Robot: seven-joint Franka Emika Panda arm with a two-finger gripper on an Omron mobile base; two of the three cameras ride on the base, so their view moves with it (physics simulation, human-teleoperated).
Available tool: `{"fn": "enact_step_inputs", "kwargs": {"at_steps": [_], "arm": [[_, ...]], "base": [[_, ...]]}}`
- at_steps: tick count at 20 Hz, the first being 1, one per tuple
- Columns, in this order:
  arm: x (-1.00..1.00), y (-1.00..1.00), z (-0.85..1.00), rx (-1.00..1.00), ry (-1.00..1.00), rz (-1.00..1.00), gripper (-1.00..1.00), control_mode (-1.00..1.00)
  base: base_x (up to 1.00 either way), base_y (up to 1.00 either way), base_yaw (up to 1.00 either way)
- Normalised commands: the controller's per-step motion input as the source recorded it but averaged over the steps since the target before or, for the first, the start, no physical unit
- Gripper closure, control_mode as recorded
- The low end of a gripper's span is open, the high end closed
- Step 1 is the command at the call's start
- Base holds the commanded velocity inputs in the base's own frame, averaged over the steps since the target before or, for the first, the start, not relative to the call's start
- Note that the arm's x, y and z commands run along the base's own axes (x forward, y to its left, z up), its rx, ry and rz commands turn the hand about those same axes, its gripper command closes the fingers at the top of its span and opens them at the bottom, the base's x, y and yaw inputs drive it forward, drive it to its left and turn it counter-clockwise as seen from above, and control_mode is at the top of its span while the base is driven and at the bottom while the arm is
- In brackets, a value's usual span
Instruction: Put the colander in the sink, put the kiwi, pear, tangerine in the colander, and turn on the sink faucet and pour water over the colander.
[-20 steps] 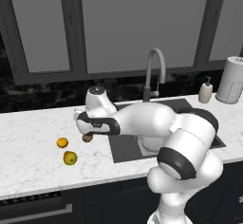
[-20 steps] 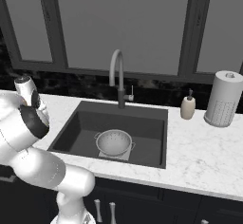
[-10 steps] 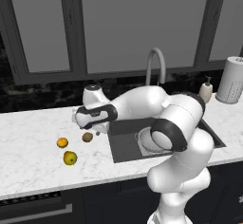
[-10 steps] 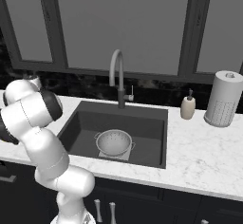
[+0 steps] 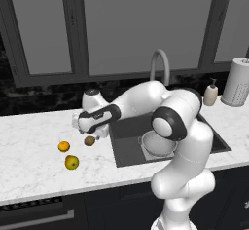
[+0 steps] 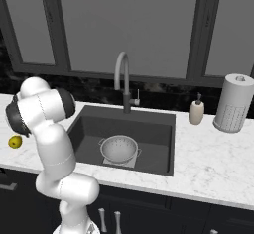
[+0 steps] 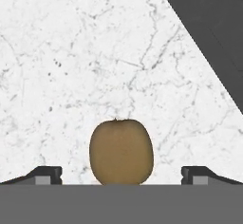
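The brown kiwi (image 7: 121, 152) lies on the white marble counter, below my open gripper (image 7: 121, 176), midway between its two dark fingertips (image 7: 46, 173). From the left base view my gripper (image 5: 89, 132) hangs just above the kiwi (image 5: 89, 140), left of the sink (image 5: 127, 151). The orange tangerine (image 5: 63, 146) and the yellow-green pear (image 5: 72, 162) rest further left on the counter. The silver colander (image 6: 119, 148) sits on the floor of the dark sink (image 6: 158, 134), and the colander (image 5: 158, 143) is partly hidden by my arm. The grey gooseneck faucet (image 6: 124, 79) rises behind the basin.
A soap pump bottle (image 6: 197, 112) and a paper towel roll (image 6: 233, 103) stand on the counter right of the sink. The sink's dark rim (image 7: 213, 28) runs close to the kiwi. Dark windows line the back wall.
My arm's elbow has risen and swung to the right. The hand has stayed over the kiwi with its jaws open. The fruits and colander have not moved.
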Motion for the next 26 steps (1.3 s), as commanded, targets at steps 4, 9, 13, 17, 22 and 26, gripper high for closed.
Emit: {"fn": "enact_step_inputs", "kwargs": {"at_steps": [4,9,13,17,22,26], "arm": [[0.00,0.02,-0.19,0.00,0.00,0.00,-1.00,-1.00],[0.00,0.00,-0.16,0.00,0.00,0.00,-1.00,-1.00],[0.00,0.00,-0.23,0.00,0.00,0.00,-1.00,-1.00],[0.02,0.00,-0.29,0.00,0.00,0.00,-1.00,-1.00],[0.09,0.00,-0.26,0.00,0.00,0.00,-1.00,-1.00],[0.00,-0.03,-0.19,0.00,0.00,0.00,1.00,-1.00]], "base": [[0.00,0.00,0.00],[0.00,0.00,0.00],[0.00,0.00,0.00],[0.00,0.00,0.00],[0.00,0.00,0.00],[0.00,0.00,0.00]]}}
